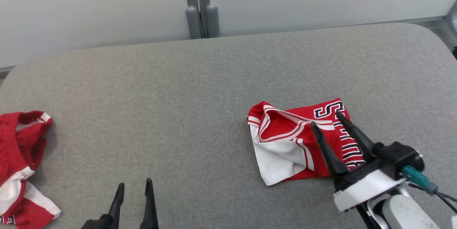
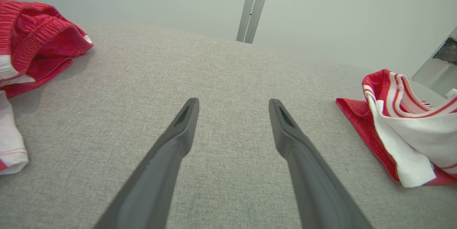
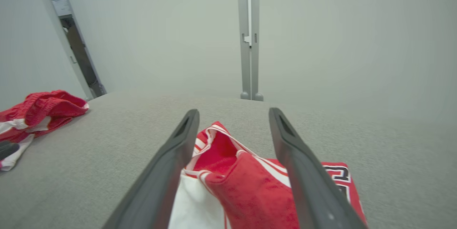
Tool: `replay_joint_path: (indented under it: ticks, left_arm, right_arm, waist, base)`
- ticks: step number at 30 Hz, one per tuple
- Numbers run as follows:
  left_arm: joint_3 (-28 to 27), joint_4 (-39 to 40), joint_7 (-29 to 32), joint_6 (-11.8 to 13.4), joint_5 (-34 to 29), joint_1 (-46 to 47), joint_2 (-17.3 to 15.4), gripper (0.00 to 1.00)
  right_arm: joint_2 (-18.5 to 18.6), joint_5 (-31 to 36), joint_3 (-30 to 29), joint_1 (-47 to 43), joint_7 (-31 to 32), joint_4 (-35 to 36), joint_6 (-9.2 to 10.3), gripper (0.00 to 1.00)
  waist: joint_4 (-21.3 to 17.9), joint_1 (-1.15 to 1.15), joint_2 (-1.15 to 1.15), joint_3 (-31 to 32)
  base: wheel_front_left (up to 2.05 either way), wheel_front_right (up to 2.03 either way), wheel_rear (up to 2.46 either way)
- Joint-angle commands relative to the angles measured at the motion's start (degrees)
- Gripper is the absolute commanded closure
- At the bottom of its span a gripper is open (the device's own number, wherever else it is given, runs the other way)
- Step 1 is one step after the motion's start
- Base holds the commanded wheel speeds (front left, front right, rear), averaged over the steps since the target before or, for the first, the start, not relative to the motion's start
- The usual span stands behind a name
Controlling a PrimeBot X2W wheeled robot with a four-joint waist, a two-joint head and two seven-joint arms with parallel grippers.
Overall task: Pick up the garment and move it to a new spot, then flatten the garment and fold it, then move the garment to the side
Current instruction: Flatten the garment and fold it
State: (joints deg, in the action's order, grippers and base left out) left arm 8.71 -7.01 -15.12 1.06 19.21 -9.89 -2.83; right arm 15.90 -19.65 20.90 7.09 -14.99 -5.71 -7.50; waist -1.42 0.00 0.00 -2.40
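Hovering at lower right of the head view, my right gripper (image 1: 326, 119) stands spread over the folded garment (image 1: 285, 139), gripping nothing. My left gripper (image 1: 135, 182), at lower left, is likewise spread. Risk: a fingertip snagging the loose collar could undo the fold.

Matt grey woven cloth on the surface (image 1: 178, 96), red-and-white knit cloth garment (image 1: 285, 139), ribbed red cloth shorts (image 1: 21, 132), smooth matt dark plastic left gripper (image 1: 135, 182), grey metal post (image 1: 200, 7).

Place: lab or test room
Walls: plain pale partition panels (image 1: 89, 4), joined at a grey metal post (image 1: 200, 4)
Worktop: grey fabric-covered table (image 1: 178, 89)
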Motion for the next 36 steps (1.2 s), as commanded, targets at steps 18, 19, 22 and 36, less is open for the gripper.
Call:
replay_joint_path:
  ticks: [18, 19, 22, 36]
  left_arm:
    - [-0.18, 0.11, -0.02, 0.41, 0.41, -1.42, -0.15, 0.0]
    - [-0.19, 0.16, -0.01, 0.46, 0.36, -1.28, -0.15, 0.0]
    - [-0.05, 0.31, -0.02, 0.35, 0.04, -0.6, -0.15, 0.0]
    - [-0.01, 0.5, -0.01, 0.15, -0.95, 1.22, -0.15, 0.0]
  right_arm:
    - [-1.61, 9.43, -19.07, -6.78, -0.21, -9.45, 0.05, 0.6]
    - [-1.7, 8.94, -18.73, -6.32, -0.2, -10.22, 0.05, 0.89]
    - [-0.98, 9.2, -17.49, -3.1, -0.2, -13.93, 0.05, 1.0]
    - [-3.74, 10.27, -10.5, 10.4, -0.22, -34.81, 0.05, 1.0]
  waist:
    - [-1.6, 0.0, 0.0, 3.6]
    - [-1.52, 0.0, 0.0, 3.47]
    - [-1.04, 0.0, 0.0, 2.62]
    - [1.62, 0.0, 0.0, -0.5]
  base:
    - [0.0, 0.0, 0.0]
    - [0.0, 0.0, 0.0]
    - [0.0, 0.0, 0.0]
    - [0.0, 0.0, 0.0]
